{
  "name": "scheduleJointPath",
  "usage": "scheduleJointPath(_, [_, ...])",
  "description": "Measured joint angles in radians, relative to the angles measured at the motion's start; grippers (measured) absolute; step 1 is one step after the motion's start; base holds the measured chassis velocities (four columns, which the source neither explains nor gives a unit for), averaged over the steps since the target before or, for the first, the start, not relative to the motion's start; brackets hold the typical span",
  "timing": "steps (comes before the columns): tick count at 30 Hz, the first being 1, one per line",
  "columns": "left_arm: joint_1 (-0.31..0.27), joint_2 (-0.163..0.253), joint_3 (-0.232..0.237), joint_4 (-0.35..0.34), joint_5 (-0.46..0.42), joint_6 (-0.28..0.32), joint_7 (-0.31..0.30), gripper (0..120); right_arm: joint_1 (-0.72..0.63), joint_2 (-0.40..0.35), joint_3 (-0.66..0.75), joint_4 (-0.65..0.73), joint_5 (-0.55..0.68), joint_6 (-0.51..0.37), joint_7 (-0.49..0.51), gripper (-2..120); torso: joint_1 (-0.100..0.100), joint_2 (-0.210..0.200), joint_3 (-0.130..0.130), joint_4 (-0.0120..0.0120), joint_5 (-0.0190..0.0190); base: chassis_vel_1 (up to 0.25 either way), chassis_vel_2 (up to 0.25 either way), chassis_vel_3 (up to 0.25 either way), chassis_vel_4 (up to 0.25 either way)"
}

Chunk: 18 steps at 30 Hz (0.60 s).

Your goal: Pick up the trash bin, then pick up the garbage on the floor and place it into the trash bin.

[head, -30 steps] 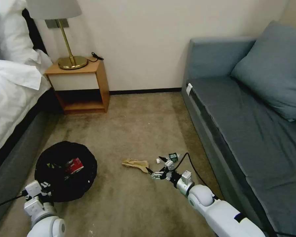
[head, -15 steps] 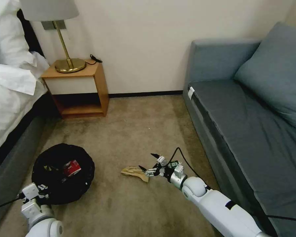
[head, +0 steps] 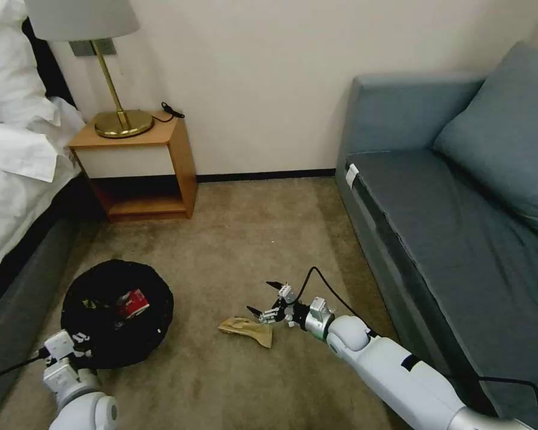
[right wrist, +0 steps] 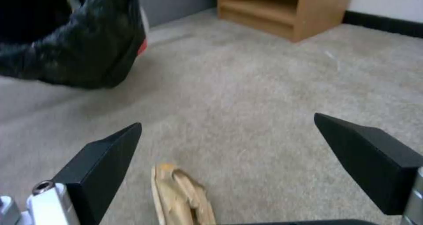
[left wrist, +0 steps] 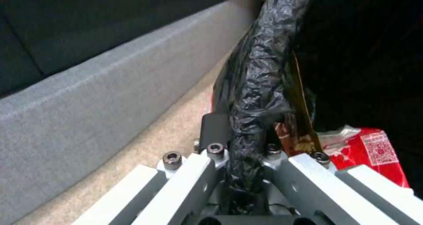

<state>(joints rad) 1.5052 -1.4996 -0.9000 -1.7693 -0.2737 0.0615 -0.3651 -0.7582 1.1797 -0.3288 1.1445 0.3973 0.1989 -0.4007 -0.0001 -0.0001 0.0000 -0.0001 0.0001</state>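
The trash bin [head: 116, 313], wrapped in a crinkly black bag, is held up off the carpet at my front left. My left gripper [head: 73, 349] is shut on its near rim, and the left wrist view shows the gripper [left wrist: 242, 152] pinching the black bag fold [left wrist: 257, 86]. A red-and-white wrapper [head: 133, 301] lies inside, beside a gold-brown wrapper [left wrist: 302, 132]. A tan crumpled paper [head: 247, 330], one piece of garbage, lies on the floor. My right gripper [head: 259, 296] hangs open just above and beyond it. In the right wrist view the gripper [right wrist: 227, 121] stands wide apart over the paper [right wrist: 180, 195].
A blue sofa [head: 460, 239] runs along the right. A bed [head: 12, 179] with white bedding borders the left. A wooden nightstand [head: 140, 164] with a brass lamp [head: 116, 122] stands at the back wall. Open carpet [head: 251, 239] lies between them.
The head camera has shifted. My right gripper has moved left and closer over the tan paper, staying open. My left gripper keeps its hold on the bin.
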Motion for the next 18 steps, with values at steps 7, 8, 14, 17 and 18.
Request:
scheduleJointPath(7, [-0.003, -0.005, -0.006, 0.016, 0.003, -0.001, 0.003, 1, 0.044, 0.044, -0.015, -0.111, -0.130, -0.012, -0.031, 100, 0.000, 0.000, 0.000, 0.0001, -0.0001, 0.000, 0.000, 0.000, 0.000])
scheduleJointPath(8, [-0.003, -0.005, -0.006, 0.016, 0.003, -0.001, 0.003, 1, 0.044, 0.044, -0.015, -0.111, -0.130, -0.012, -0.031, 100, 0.000, 0.000, 0.000, 0.0001, -0.0001, 0.000, 0.000, 0.000, 0.000])
scheduleJointPath(14, [-0.002, -0.007, -0.010, 0.027, 0.004, -0.009, 0.007, 1, 0.076, 0.112, -0.002, -0.243, -0.260, -0.010, -0.085, 100, 0.000, 0.000, 0.000, 0.0001, -0.0002, 0.000, 0.000, 0.000, 0.000])
scheduleJointPath(17, [-0.003, -0.013, -0.011, 0.036, 0.007, -0.016, 0.007, 1, 0.088, 0.154, 0.006, -0.306, -0.315, -0.001, -0.101, 100, 0.000, 0.000, 0.000, 0.0002, -0.0002, 0.000, 0.000, 0.000, 0.000])
scheduleJointPath(18, [-0.003, -0.013, -0.011, 0.036, 0.007, -0.016, 0.007, 1, 0.088, 0.154, 0.006, -0.306, -0.315, -0.001, -0.101, 100, 0.000, 0.000, 0.000, 0.0002, -0.0002, 0.000, 0.000, 0.000, 0.000])
